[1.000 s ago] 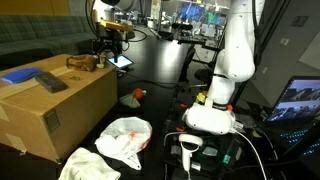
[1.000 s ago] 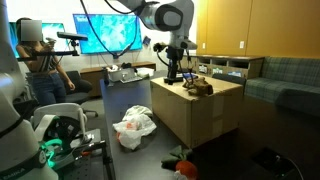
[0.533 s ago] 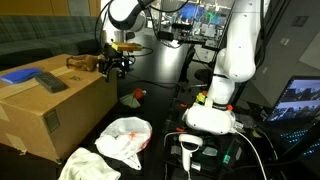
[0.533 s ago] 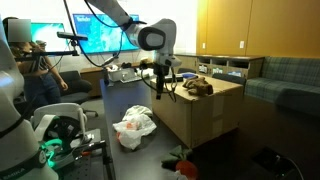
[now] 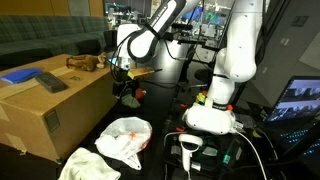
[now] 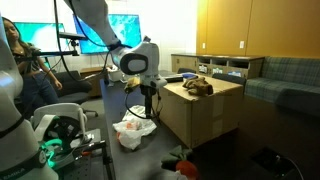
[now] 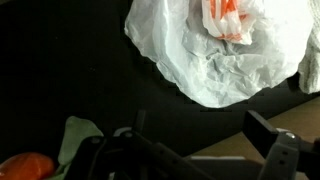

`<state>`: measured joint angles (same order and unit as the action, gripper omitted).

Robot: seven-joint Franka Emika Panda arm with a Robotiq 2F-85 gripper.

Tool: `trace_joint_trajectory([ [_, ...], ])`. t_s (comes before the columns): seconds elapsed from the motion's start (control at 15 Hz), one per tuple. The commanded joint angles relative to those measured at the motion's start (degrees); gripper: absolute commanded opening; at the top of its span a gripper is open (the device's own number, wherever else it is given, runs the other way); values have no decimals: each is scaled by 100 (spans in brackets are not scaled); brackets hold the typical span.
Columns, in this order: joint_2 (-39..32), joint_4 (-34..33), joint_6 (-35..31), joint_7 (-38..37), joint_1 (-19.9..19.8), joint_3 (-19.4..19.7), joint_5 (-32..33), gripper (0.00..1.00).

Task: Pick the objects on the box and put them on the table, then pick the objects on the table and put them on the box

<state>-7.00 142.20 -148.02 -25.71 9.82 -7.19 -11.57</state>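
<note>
Black and matte, the surface point(image 5: 165, 100) carries most of the scene, with a lab full of screens behind it. Nearest in an exterior view lies the large white cloth point(image 5: 85, 163), and just behind it the white-and-orange plastic bag point(image 5: 125, 140), both on the surface beside the box point(image 5: 60, 115). The wrist view looks down on the same bag point(image 7: 215, 50), with the small red-green toy point(image 7: 40, 160) at the lower edge.

Further back, the hand point(image 5: 122, 90) hangs beside the corner of the box, near the toy point(image 5: 134, 96). Its jaws stand wide apart and hold nothing. A second ago it was up over the top of the box, close to the brown lump point(image 5: 84, 62); now it has come down off the edge towards the surface.

On top of the box the dark grey slab point(image 5: 48, 82), the blue flat pad point(image 5: 25, 75) and the brown lump are still in place. So nothing was taken from the box in this move. I think the hand is now going for the toy or the bag, but the wrist view is too dark at the bottom to say which.
</note>
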Motion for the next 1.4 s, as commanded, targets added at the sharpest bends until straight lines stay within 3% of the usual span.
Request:
trace_joint_trajectory([
  [0.0,-203,309,-682,140,44,-114,-208,100],
  [0.73,-1333,-129,-810,781,-109,-563,-1086,100],
  [1.33,-2402,-496,-1283,2019,-768,-1230,-2170,100],
])
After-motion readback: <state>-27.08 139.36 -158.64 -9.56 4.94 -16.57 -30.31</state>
